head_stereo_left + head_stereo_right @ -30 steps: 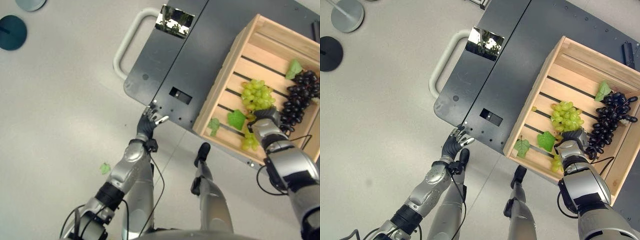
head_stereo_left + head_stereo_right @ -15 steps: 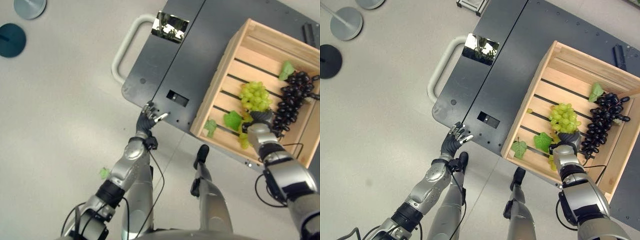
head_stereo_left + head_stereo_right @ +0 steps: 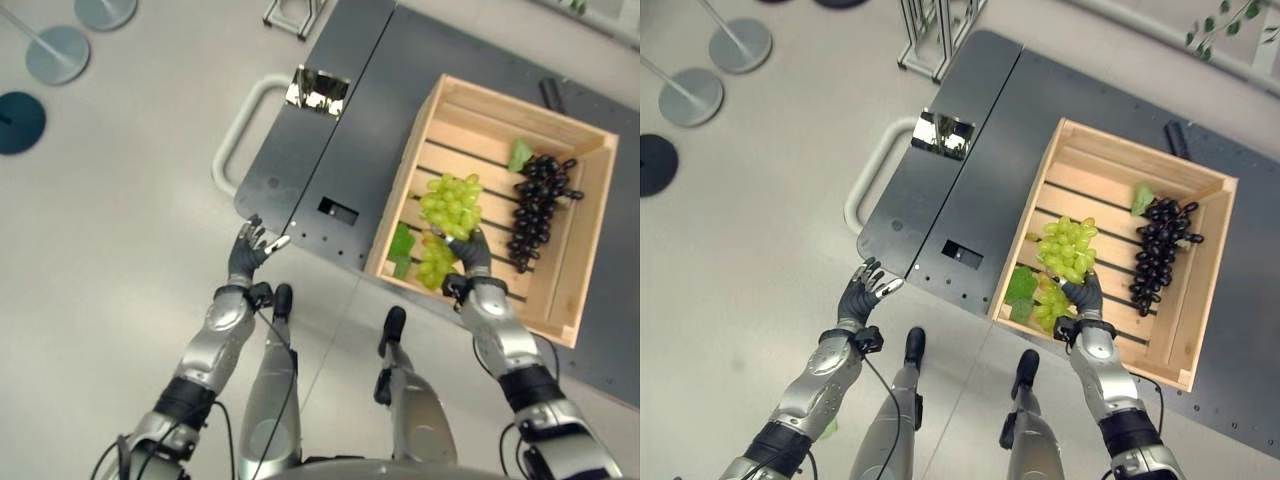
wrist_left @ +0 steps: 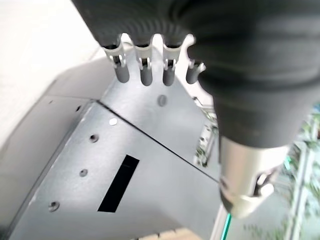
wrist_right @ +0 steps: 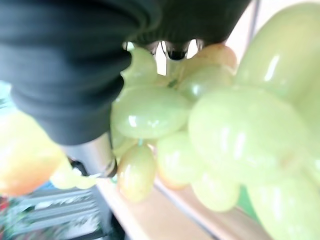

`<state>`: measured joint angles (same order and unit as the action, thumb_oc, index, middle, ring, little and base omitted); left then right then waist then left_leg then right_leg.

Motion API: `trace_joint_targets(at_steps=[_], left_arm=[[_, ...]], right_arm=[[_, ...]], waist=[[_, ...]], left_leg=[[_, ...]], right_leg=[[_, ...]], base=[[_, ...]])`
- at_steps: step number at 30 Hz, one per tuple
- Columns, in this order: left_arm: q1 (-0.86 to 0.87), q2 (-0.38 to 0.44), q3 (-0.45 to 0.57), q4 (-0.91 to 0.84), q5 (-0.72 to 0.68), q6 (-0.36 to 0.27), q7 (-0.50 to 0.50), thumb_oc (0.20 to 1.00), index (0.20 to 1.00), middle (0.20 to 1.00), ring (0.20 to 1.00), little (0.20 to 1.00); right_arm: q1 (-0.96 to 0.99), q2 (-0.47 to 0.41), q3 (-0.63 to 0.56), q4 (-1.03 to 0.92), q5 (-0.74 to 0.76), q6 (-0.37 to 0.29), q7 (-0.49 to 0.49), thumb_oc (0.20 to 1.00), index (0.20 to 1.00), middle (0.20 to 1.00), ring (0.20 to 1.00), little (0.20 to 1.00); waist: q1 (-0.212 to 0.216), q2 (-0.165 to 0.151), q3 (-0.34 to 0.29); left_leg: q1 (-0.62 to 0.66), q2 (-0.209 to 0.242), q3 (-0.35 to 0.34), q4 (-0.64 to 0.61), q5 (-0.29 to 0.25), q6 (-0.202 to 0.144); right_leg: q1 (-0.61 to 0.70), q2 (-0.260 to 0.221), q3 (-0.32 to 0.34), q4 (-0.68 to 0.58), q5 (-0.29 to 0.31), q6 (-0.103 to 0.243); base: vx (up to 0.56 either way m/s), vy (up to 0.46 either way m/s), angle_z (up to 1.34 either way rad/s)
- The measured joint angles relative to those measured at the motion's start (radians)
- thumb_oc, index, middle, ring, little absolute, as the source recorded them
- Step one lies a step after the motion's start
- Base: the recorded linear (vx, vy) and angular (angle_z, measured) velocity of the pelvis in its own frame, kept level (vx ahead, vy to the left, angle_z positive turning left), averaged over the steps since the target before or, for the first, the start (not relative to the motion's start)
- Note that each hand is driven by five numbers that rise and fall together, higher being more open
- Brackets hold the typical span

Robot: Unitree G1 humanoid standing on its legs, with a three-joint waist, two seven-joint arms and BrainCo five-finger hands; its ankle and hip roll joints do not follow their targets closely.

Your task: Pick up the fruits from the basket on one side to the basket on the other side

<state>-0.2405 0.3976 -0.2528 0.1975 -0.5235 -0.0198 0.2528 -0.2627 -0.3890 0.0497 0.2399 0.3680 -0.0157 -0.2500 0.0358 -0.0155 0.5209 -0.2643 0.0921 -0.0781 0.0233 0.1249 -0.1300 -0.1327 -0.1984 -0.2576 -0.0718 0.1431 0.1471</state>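
Observation:
A wooden crate (image 3: 403,175) stands on the right of a dark cart platform (image 3: 340,120). Inside it lies a bunch of dark grapes (image 3: 535,205) with green leaves (image 3: 402,245). My right hand (image 3: 470,252) is raised above the crate's near side, curled round the lower part of the green grapes (image 5: 225,130), which press against its palm in the right wrist view. My left hand (image 3: 248,250) hovers open with spread fingers (image 4: 145,75) by the platform's near left corner, holding nothing.
A pale looped handle (image 3: 225,150) sticks out from the platform's left edge. A shiny plate (image 3: 313,88) and a rectangular slot (image 4: 119,182) are set in the platform. Round stand bases (image 3: 55,50) sit on the floor at the far left.
The camera has moved, so the whole picture has shifted. My right hand has lifted the green grapes off the crate's floor. My left hand stays by the platform's corner.

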Motion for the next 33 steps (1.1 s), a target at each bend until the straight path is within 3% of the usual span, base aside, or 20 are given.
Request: trace_joint_targets(at_steps=[3,13,16,21,26,33], left_arm=[[-0.010,0.017,-0.001,-0.026,0.000,0.005,-0.044,1.000,1.000,1.000,1.000,1.000],[-0.096,0.016,-0.042,-0.049,0.031,0.038,-0.143,1.000,1.000,1.000,1.000,1.000],[-0.125,0.016,-0.046,-0.050,0.032,0.043,-0.155,1.000,1.000,1.000,1.000,1.000],[-0.157,0.020,-0.080,-0.047,0.032,0.055,-0.162,1.000,1.000,1.000,1.000,1.000],[-0.201,0.014,-0.197,0.000,0.039,0.058,-0.175,1.000,1.000,1.000,1.000,1.000],[-0.219,-0.030,-0.261,0.019,0.040,0.068,-0.185,1.000,1.000,1.000,1.000,1.000]], right_arm=[[-0.014,-0.025,-0.009,-0.048,-0.004,0.000,0.035,0.200,0.200,0.200,0.200,0.200],[-0.105,-0.027,0.009,-0.064,-0.003,0.053,0.120,0.200,0.200,0.200,0.200,0.200],[-0.157,-0.063,0.042,-0.075,-0.002,0.067,0.153,0.200,0.200,0.200,0.200,0.200],[-0.210,-0.100,0.106,-0.076,0.000,0.091,0.195,0.200,0.200,0.200,0.200,0.200],[-0.258,-0.089,0.226,-0.040,0.001,0.110,0.211,0.200,0.200,0.200,0.200,0.200],[-0.292,-0.026,0.304,0.012,0.001,0.132,0.216,0.200,0.200,0.200,0.200,0.200]], waist=[[-0.024,-0.003,-0.002],[-0.025,-0.005,-0.009],[-0.025,-0.006,-0.022],[-0.025,-0.020,-0.112],[-0.036,-0.024,-0.209],[-0.047,-0.022,-0.270]], left_leg=[[0.032,-0.013,0.013,-0.016,0.001,0.012],[0.078,-0.020,0.029,-0.031,0.007,0.016],[0.099,-0.019,0.032,-0.033,0.004,0.015],[0.100,-0.019,0.033,-0.034,0.001,0.015],[0.119,-0.021,0.037,-0.043,-0.002,0.016],[0.134,-0.023,0.039,-0.048,-0.006,0.023]], right_leg=[[0.023,-0.017,0.004,0.003,-0.005,0.007],[0.040,-0.024,0.028,0.015,0.003,0.013],[0.059,-0.025,0.029,0.015,-0.002,0.014],[0.060,-0.025,0.029,0.014,-0.004,0.014],[0.075,-0.028,0.028,0.014,-0.011,0.016],[0.086,-0.032,0.028,0.014,-0.016,0.013]], base=[[0.03,0.009,0.00],[0.05,-0.001,-0.06],[0.06,-0.024,-0.01],[0.05,-0.015,0.00],[0.03,-0.010,0.00],[0.01,-0.003,0.00]])
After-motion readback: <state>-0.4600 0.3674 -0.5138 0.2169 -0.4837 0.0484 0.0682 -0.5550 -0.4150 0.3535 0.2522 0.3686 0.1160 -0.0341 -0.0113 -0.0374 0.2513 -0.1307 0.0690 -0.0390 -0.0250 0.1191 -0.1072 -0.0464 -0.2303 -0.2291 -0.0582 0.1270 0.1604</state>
